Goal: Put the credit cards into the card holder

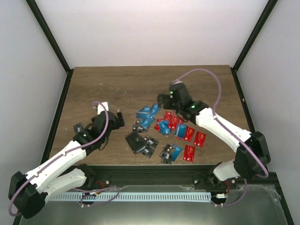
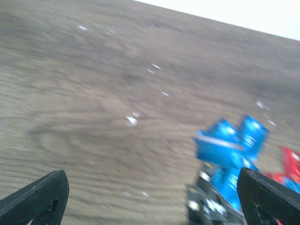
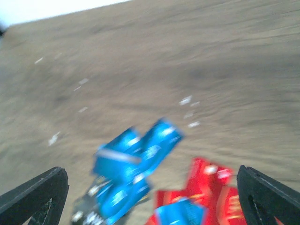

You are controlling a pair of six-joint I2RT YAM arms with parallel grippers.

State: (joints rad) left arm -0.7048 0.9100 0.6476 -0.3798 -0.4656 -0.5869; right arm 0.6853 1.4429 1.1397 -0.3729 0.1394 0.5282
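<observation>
Your credit cards (image 1: 176, 126) lie scattered in the middle of the counter (image 1: 117, 84), loose for picking. The card holder (image 1: 136, 141) sits at the pile's near-left edge, in reach of both arms. Your left fingers (image 2: 37, 197) and right fingers (image 3: 267, 192) are spread wide and empty, each arm reaching in from its own side.

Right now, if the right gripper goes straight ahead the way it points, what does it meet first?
Probably the blue cards, lying straight ahead between the right gripper's open fingers; the red cards sit off to one side. The picture is blurred, so depth is unsure.
</observation>
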